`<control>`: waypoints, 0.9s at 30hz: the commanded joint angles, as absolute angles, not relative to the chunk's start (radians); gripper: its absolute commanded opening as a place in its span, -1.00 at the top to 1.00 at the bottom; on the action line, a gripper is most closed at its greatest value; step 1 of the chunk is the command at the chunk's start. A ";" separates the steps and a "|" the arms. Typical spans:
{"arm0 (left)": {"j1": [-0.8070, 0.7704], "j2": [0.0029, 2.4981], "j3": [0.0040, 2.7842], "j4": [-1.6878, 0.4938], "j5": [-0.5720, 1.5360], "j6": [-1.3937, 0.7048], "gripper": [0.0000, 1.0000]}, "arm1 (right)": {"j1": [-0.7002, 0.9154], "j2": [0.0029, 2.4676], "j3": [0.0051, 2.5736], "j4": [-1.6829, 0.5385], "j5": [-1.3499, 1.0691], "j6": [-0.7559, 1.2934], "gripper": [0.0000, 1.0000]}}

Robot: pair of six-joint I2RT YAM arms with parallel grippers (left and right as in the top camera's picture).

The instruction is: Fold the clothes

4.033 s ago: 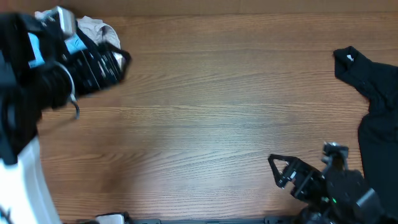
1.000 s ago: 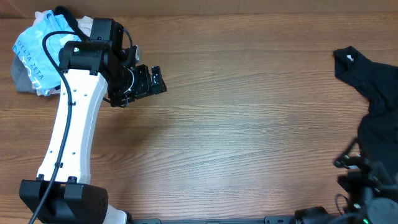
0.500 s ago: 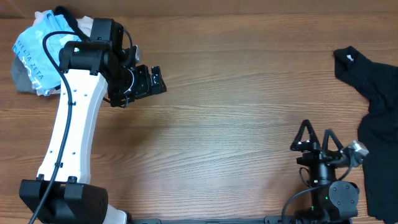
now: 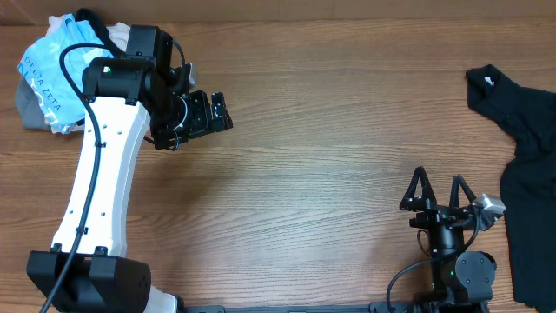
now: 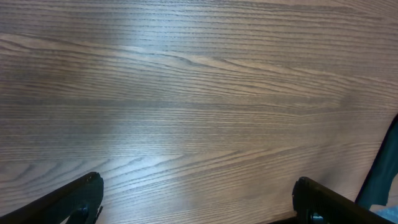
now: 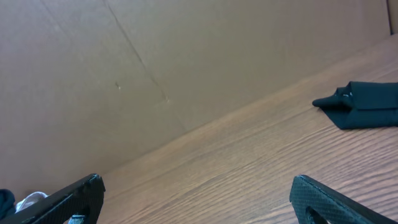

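1. The right end effector [image 4: 437, 186] sits by the near edge of the bench [image 4: 330, 217], its fingers spread wide with nothing between them.
2. The black shirt [image 4: 530, 165] lies at 3 o'clock from it, just beside it but not touching. One part of the shirt stretches back toward 1 o'clock.
3. Farther back, the left end effector [image 4: 222, 111] hangs over bare wood, pointing toward 3 o'clock, its fingers spread and empty.
4. The light blue T-shirt [image 4: 48, 74] is bunched in the far left corner, at about 9 o'clock from the left end effector and well apart from its fingers. White lettering shows on it, and the dark elbow of the white arm [image 4: 95, 174] overlaps its right edge in the overhead view.
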State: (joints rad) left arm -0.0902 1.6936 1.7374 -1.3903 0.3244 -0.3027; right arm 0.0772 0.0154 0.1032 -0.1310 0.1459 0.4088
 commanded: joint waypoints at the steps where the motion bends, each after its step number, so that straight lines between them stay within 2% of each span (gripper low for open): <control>1: -0.094 1.701 1.732 -1.390 0.320 -0.281 -0.99 | 0.061 0.003 0.061 -0.103 0.125 0.392 -1.00; 6: -0.094 1.701 1.732 -1.390 0.320 -0.281 -1.00 | 0.045 0.003 0.006 -0.009 0.107 0.377 -1.00; 13: -0.094 1.701 1.732 -1.390 0.320 -0.281 -1.00 | -0.024 0.003 0.008 -0.034 -0.098 0.122 -1.00; 27: -0.094 1.701 1.732 -1.390 0.320 -0.281 -0.99 | -0.022 0.003 0.008 -0.083 -0.024 0.134 -1.00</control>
State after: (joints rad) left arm -0.0902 1.6936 1.7370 -1.3903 0.3248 -0.3031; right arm -0.0189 0.0147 0.0185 -0.0895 -0.0257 0.1486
